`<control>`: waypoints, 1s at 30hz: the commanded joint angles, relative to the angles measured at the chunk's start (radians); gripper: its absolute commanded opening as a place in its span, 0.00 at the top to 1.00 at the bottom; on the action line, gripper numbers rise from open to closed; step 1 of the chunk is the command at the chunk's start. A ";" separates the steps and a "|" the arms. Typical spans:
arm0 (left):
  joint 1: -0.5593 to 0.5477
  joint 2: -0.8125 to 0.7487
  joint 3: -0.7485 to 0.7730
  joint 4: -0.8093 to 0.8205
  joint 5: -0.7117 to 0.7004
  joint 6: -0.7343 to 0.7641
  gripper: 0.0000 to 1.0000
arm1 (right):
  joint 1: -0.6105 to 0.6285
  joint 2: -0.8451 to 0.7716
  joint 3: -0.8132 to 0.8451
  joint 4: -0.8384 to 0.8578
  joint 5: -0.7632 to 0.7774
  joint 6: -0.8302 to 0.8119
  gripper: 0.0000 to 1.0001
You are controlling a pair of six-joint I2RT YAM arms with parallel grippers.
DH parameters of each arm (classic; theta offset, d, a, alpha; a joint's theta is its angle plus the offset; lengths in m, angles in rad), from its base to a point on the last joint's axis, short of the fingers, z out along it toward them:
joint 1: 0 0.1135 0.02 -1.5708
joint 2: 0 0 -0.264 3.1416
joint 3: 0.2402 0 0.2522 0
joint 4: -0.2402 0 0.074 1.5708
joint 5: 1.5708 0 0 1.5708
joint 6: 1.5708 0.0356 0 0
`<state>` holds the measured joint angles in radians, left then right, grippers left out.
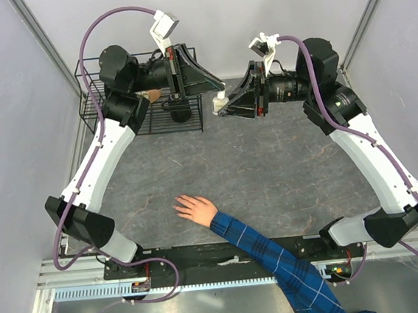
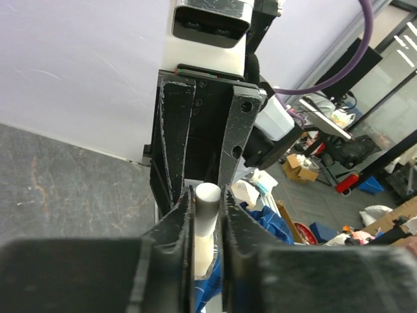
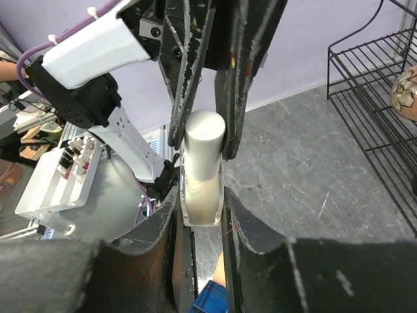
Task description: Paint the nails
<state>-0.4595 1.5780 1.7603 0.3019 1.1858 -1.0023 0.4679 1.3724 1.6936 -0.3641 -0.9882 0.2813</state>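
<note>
Hand (image 1: 196, 209): flat, lower centre of top view. Right gripper (image 3: 199, 197): clamped on bottle (image 3: 201, 186). Left gripper (image 2: 206, 199): pinching white cap (image 2: 207, 202). Nails (image 1: 178, 201): that hand's upper-left tips, well apart. Risk: off-axis twisting could slip the bottle and spill polish

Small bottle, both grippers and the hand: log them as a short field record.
bottle: small, clear, white cap on
right gripper: shut on the bottle's body
left gripper: shut on the white cap, from the opposite side
hand: flat on the table, near edge, blue plaid sleeve
nails: too small to tell if painted
wire rack: far left of table
</note>
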 commanded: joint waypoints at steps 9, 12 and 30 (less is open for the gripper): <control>-0.235 -0.042 0.347 -0.911 -0.724 0.781 0.98 | 0.353 0.115 0.366 -0.442 1.118 -0.362 1.00; -0.258 -0.068 0.300 -0.940 -0.906 0.798 0.98 | 0.445 0.157 0.457 -0.486 1.394 -0.369 1.00; -0.078 -0.108 0.320 -0.831 -0.371 0.696 0.51 | 0.247 -0.027 0.176 -0.342 0.728 -0.426 1.00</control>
<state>-0.6277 1.4818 2.0247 -0.5808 0.5873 -0.2260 0.8085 1.3876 1.8854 -0.7486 -0.0570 -0.1707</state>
